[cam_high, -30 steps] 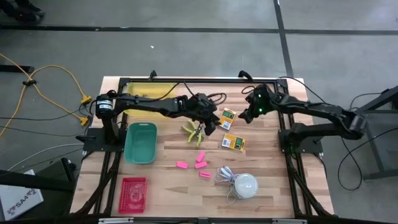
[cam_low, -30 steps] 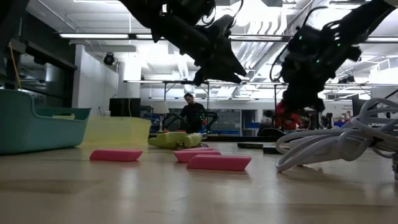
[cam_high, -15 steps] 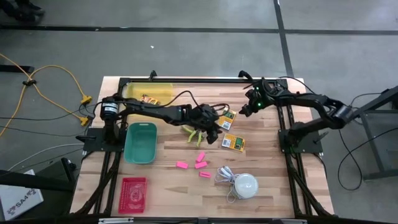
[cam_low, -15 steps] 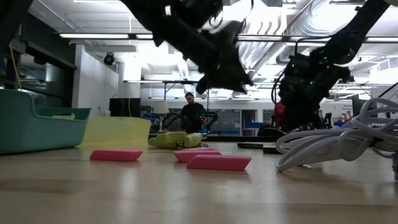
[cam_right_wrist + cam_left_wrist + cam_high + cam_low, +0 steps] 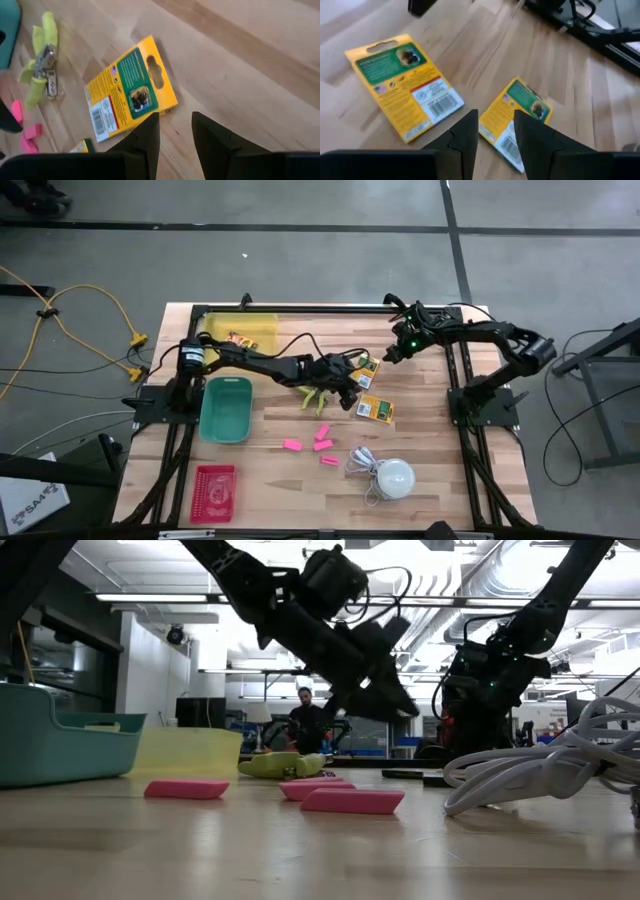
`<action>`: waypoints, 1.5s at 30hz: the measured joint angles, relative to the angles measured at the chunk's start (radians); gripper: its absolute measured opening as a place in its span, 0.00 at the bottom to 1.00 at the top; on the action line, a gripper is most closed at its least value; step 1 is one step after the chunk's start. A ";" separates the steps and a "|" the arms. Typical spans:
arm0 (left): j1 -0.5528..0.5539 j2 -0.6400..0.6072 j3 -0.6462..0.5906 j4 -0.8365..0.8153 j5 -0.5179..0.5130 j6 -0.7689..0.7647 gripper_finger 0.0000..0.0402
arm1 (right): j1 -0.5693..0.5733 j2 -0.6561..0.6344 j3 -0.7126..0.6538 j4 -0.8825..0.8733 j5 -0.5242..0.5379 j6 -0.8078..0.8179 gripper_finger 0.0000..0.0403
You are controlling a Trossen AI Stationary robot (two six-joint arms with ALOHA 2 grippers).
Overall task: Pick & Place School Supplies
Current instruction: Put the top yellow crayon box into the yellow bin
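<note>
Landmark = teal bin [image 5: 226,409], smooth plastic, rounded rectangle, on the butcher-block table [image 5: 440,480] (light wood strips, visible grain, black frame).

Left gripper [image 5: 495,127]: toward the table's middle from the bin, low over the boxes. Fingers apart with a narrow gap, nothing between them. Right gripper [image 5: 174,127]: well past the bin toward the table's opposite edge, above the wood near the farthest box, fingers also apart, holding nothing.

Supplies:
- Yellow-and-green boxes: flat glossy card, barcode and hang-hole. Two show in the high view, both well apart from the bin: one [image 5: 368,364] nearest the right gripper, one [image 5: 376,409] on the dome side. Left wrist view shows two lying flat, near each other, not touching.
- Green-handled scissors tool [image 5: 312,393]: lime plastic grips, metal pivot, lying between the bin and the boxes.
- Pink erasers [image 5: 323,439]: small matte wedge-ended blocks, four scattered between the bin and the dome.

Other: white dome [image 5: 393,476] with coiled cord; red mesh basket [image 5: 213,491] beside the bin; translucent yellow tray [image 5: 240,327] behind it.

Room: grey concrete floor, yellow cables, ceiling strip lights, person standing far back.
</note>
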 joint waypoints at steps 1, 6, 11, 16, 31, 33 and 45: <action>0.000 0.001 -0.003 -0.002 0.000 0.000 0.30 | 0.000 0.001 0.000 -0.001 0.002 -0.001 0.26; 0.000 0.012 -0.002 0.024 0.003 0.061 0.30 | 0.000 0.002 0.000 0.009 0.001 -0.006 0.26; 0.000 0.013 -0.002 -0.002 0.004 0.078 0.30 | 0.000 0.002 0.000 0.011 0.002 -0.006 0.26; 0.000 0.013 -0.002 -0.017 0.004 0.064 0.30 | 0.000 0.002 0.000 0.013 0.002 -0.006 0.26; -0.003 0.013 -0.002 -0.016 0.006 0.042 0.30 | 0.000 0.002 0.000 0.016 0.002 -0.006 0.26; -0.004 0.013 -0.002 -0.016 0.006 0.033 0.30 | 0.000 0.002 0.000 0.016 0.002 -0.003 0.26; -0.007 0.013 -0.002 -0.016 0.006 0.060 0.30 | 0.000 0.002 0.000 0.014 0.002 0.000 0.26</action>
